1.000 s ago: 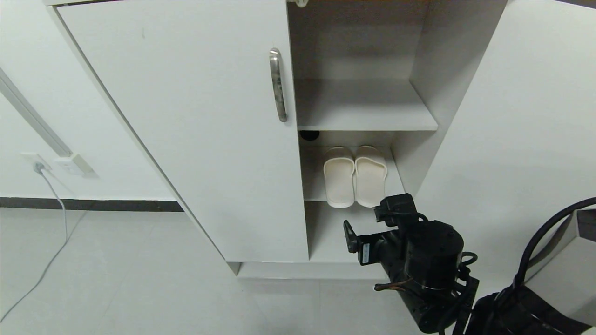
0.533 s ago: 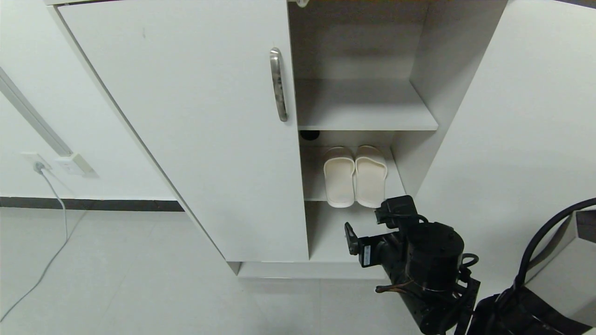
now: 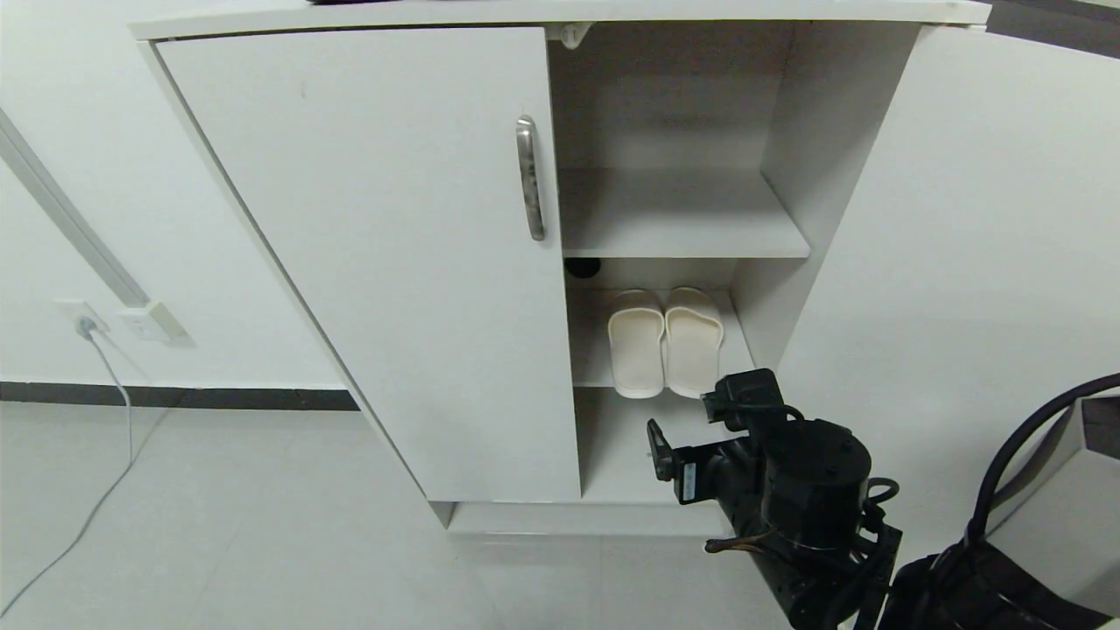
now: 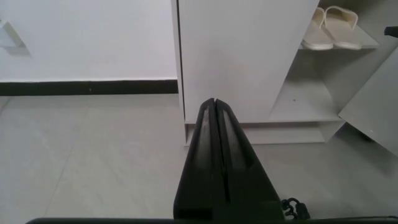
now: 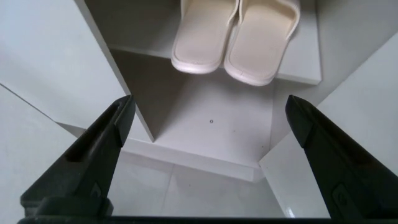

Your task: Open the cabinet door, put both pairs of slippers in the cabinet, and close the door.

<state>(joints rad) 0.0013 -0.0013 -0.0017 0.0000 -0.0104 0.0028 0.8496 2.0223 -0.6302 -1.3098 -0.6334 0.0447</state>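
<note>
Item 1, cabinet [image 3: 560,13]: its right door [image 3: 962,262] is swung wide, its left door [image 3: 376,262] is shut and the handle [image 3: 529,178] is untouched. You need only the right bay, so one open leaf gives access enough.

Item 2, slippers [image 3: 665,341]: one cream pair, side by side and touching, on the middle shelf [image 3: 737,354] of the open bay. Toes point to the back. Heels sit at the front lip and seem a little over it. Set straight in like this, they leave the door's path nearly free. Judge for yourself whether the heels want a nudge inward before you close.

Item 3, upper shelf [image 3: 674,214] and bottom shelf [image 3: 612,455]: either has room for the second pair the task names.

Item 4, right gripper [image 5: 209,109]: just before the open bay, low, about level with the bottom shelf and below the slippers. Its jaws are spread wide with nothing between them, apart from the pair. An open, unladen hand here is free to go and fetch.

Item 5, left gripper [image 4: 214,107]: set back over the floor [image 4: 93,155], well apart from the cabinet, fingers pressed together on nothing. It looks parked there to be out of the right arm's way.

Progress, by judgement: door open, one pair in, the other pair and the closing left to you
</note>
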